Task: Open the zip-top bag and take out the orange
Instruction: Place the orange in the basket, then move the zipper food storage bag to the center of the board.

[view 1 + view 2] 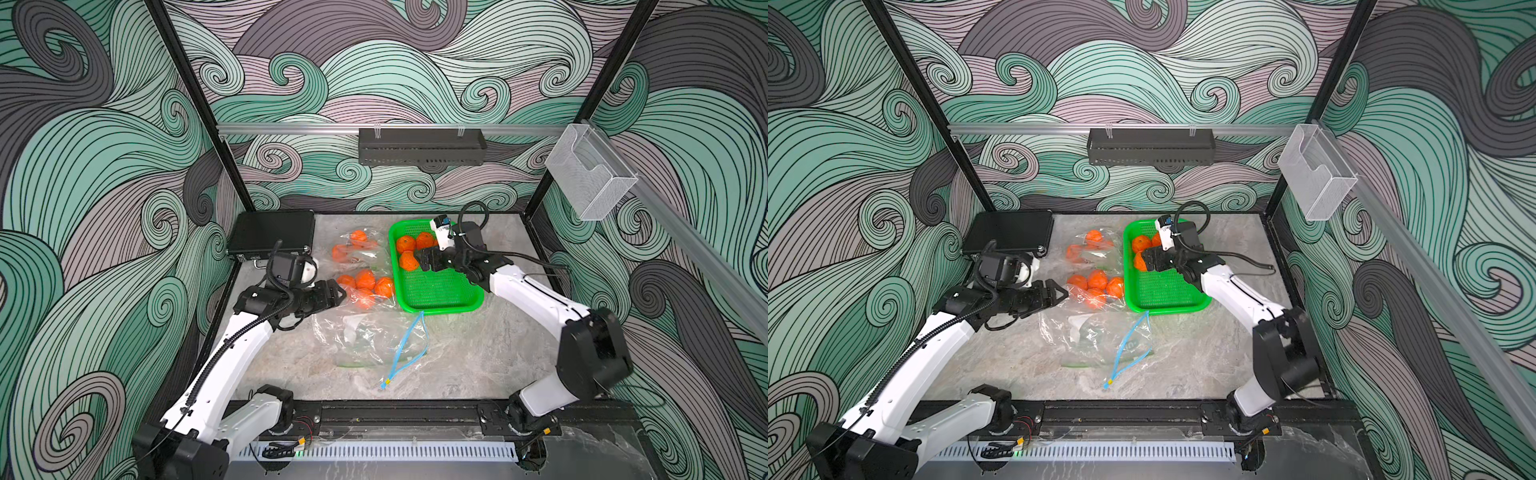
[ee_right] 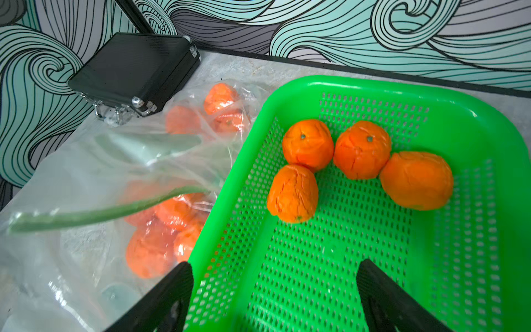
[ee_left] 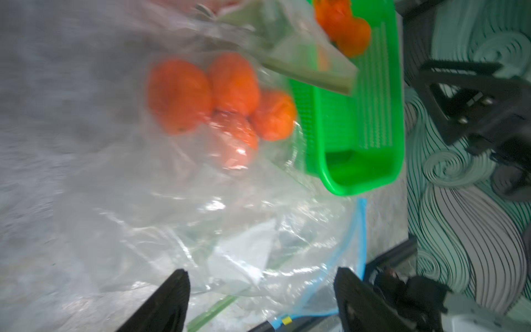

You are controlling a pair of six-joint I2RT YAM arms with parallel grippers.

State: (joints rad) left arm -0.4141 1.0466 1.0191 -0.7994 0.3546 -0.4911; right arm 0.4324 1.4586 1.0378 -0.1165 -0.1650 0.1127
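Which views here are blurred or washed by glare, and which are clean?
Left wrist: soft all over, the bagged oranges smeared, white glare on the clear bag. Right wrist: the four oranges in the green basket crisp, the green zip strip nearby blurred. Both top views: evenly lit, but the empty bag nearly vanishes against the pale table.
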